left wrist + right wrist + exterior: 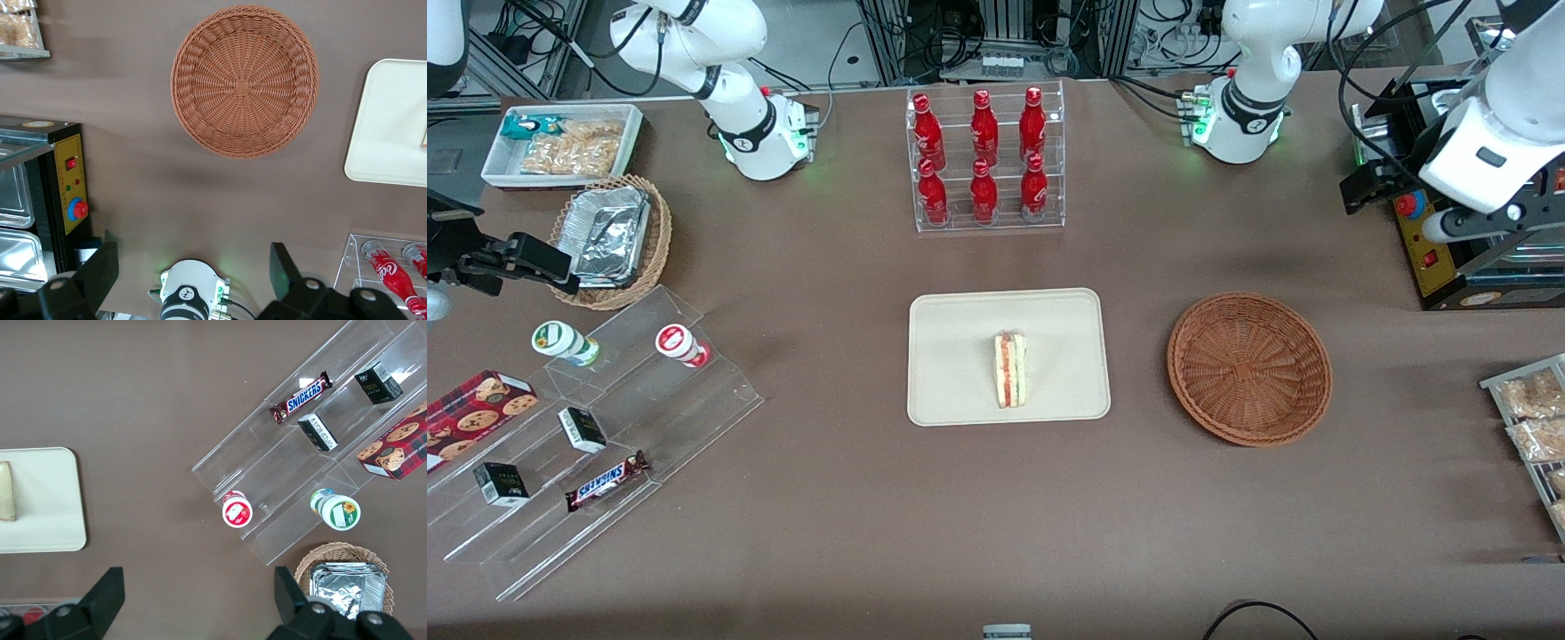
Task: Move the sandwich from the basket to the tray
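The sandwich, a pale wedge with red and green filling, lies on the cream tray at mid-table. The reddish-brown wicker basket sits beside the tray toward the working arm's end, with nothing in it. My left gripper hangs high above the table, farther from the front camera than the basket and well apart from it. In the left wrist view the gripper is open with nothing between its fingers. That view looks down on the basket and an edge of the tray.
A clear rack of red bottles stands farther from the front camera than the tray. A black machine with a red button sits close to the gripper. Snack bags lie at the working arm's end, tiered acrylic shelves at the parked arm's.
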Motion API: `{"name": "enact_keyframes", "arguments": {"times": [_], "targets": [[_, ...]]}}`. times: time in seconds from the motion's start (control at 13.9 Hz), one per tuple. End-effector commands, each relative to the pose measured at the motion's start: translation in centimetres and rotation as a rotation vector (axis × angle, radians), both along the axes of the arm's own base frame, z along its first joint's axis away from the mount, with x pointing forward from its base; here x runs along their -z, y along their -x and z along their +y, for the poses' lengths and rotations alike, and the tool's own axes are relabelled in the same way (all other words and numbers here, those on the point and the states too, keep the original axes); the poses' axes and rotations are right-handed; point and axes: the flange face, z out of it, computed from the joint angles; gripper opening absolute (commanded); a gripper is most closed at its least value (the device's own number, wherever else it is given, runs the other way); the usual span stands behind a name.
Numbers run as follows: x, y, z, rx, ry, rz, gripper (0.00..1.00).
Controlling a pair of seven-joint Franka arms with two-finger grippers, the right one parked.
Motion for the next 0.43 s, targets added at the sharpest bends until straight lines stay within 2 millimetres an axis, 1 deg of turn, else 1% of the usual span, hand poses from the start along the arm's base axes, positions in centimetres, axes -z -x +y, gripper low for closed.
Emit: {"name": "enact_keyframes", "arguments": {"times": [0.0, 0.07, 0.14, 0.36], "targets": [[1.3, -1.2, -0.7, 0.010, 0.020, 0.017, 1.00], [1.7, -1.5, -0.8, 0.013, 0.021, 0.020, 1.00], [1.1, -1.6, -0.8, 0.023, 0.026, -0.012, 1.00], [0.4, -1.6, -0.7, 0.026, 0.029, -0.040, 1.00]]}}
